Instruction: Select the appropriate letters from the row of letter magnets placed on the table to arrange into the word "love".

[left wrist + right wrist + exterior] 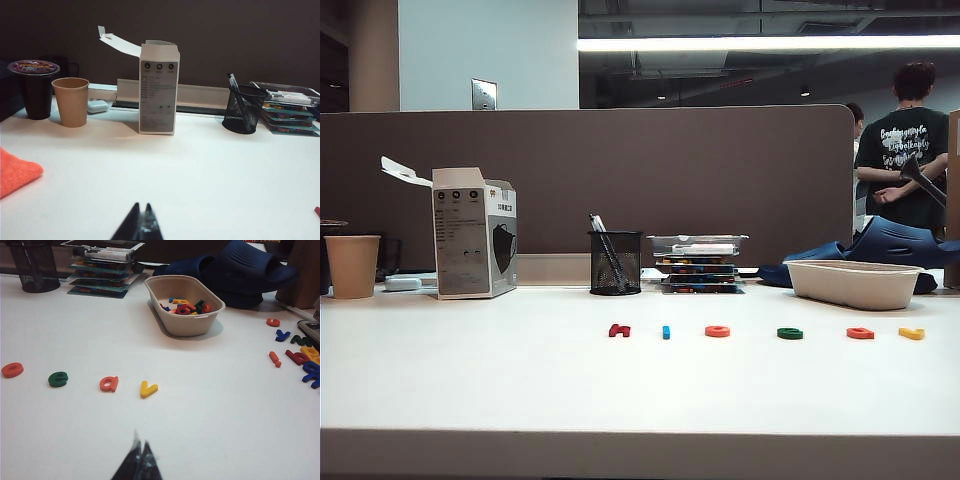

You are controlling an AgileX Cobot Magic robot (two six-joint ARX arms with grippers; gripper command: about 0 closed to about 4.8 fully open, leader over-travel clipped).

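White desk [470,380] is seen wide and bare at the front, right down to its thick pale edge. The row of letter magnets [765,332] is laid across the middle: dark red letter [619,330], blue bar [666,332], orange-red ring [717,331], green letter [790,333], second orange-red letter [860,333], yellow letter [911,333], each set well apart from the next. Behind them, a black mesh pen holder [615,263], a stack of trays [700,265] and a beige tub [852,283] are lined along the back, with a white carton [475,235] and paper cup [352,266] off to the left. Open room is left between row and front edge. The left gripper [140,222] is held well above bare desk, fingers pressed together, nothing pinched. The right gripper [139,460] is held up short of the yellow letter, fingers likewise pressed together. More loose letters [297,352] are scattered near the right side.
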